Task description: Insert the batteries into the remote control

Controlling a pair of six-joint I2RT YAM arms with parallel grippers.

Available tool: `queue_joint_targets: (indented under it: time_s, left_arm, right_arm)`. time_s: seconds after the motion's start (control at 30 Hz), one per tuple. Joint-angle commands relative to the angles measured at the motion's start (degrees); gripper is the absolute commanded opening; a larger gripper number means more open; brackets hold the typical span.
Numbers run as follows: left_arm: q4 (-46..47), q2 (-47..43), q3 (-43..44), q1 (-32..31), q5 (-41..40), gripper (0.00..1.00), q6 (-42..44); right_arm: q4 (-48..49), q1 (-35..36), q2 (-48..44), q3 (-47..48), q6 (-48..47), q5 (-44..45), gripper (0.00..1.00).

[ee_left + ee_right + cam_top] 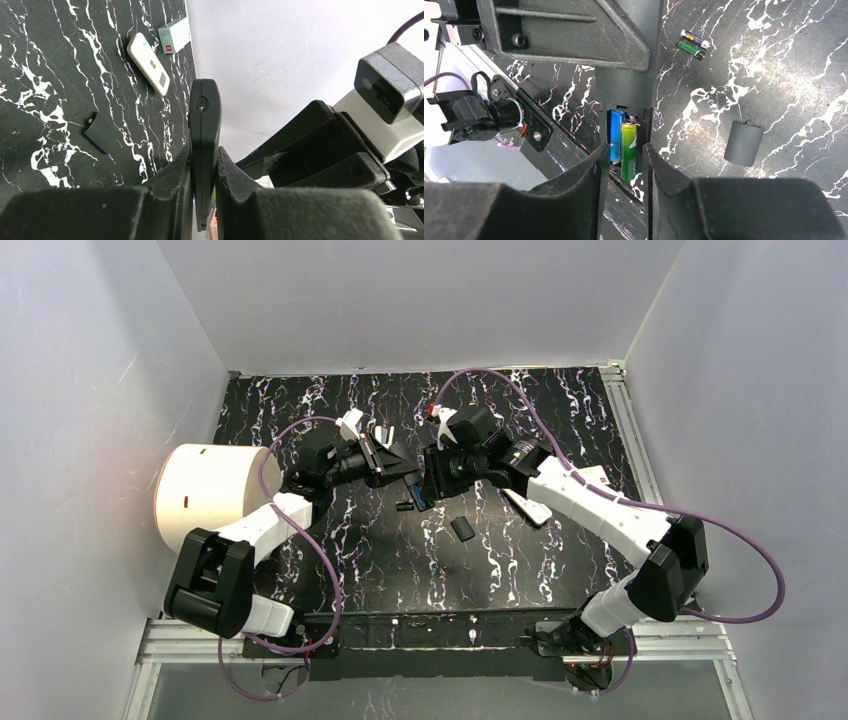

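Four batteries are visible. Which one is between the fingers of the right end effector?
The light green battery, in the compartment of the remote beside the blue battery. The two others lie loose on the table.

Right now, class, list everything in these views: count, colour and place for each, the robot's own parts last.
black remote: one, black, gripped, bay open
batteries in the bay: two, blue and green, side by side
loose batteries: two, dark, together on the table
battery cover: one, dark grey, on the table
white remote: one, white, on the table
small box: one, green-white, beside the white remote
white cylinder: one, white, table's left side
left gripper: one, black, shut on the black remote
right gripper: one, black, open around the batteries in the bay
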Motion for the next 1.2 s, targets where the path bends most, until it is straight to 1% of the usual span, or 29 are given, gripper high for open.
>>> queue_joint_targets:
  time_s: [0.0,0.1,0.3,0.53,0.57,0.7,0.77,0.97,1.17]
  left_arm:
    - [2.0,-0.6,0.7,-0.1,1.1,0.0,-1.1]
    - [2.0,-0.6,0.8,-0.1,1.0,0.0,-1.1]
    - [2.0,-0.8,0.6,-0.1,0.8,0.0,-1.1]
    - [2.0,-0.8,0.6,-0.2,0.9,0.0,-1.2]
    - [1.9,-0.9,0.6,-0.2,0.9,0.0,-1.3]
    - [2.0,-1.1,0.6,-0.2,0.9,0.0,-1.2]
    - [2.0,-1.1,0.6,-0.2,0.9,0.0,-1.3]
    - [2.0,-1.3,0.4,-0.1,1.0,0.0,-1.3]
    - [2.0,-1.4,1.1,-0.1,1.0,0.0,-1.7]
  right_arm:
    - [-1.6,0.3,-0.4,3.0,0.0,2.3,0.4]
    - [-0.2,0.4,-1.7,2.9,1.0,3.2,0.41]
    - [5.0,0.3,-4.5,0.3,3.1,4.6,0.4]
    - [5.5,0.4,-4.3,0.0,3.5,4.4,0.42]
    - [5.5,0.3,-4.4,-0.2,3.5,4.6,0.41]
    - [6.0,0.3,-4.1,-1.0,3.4,4.4,0.3]
    - [6.1,0.4,-3.7,-1.0,3.3,3.9,0.27]
    - [6.5,0.3,-3.1,-1.8,3.2,2.3,0.25]
    - [6.0,0.3,-2.2,-2.8,2.8,1.4,0.21]
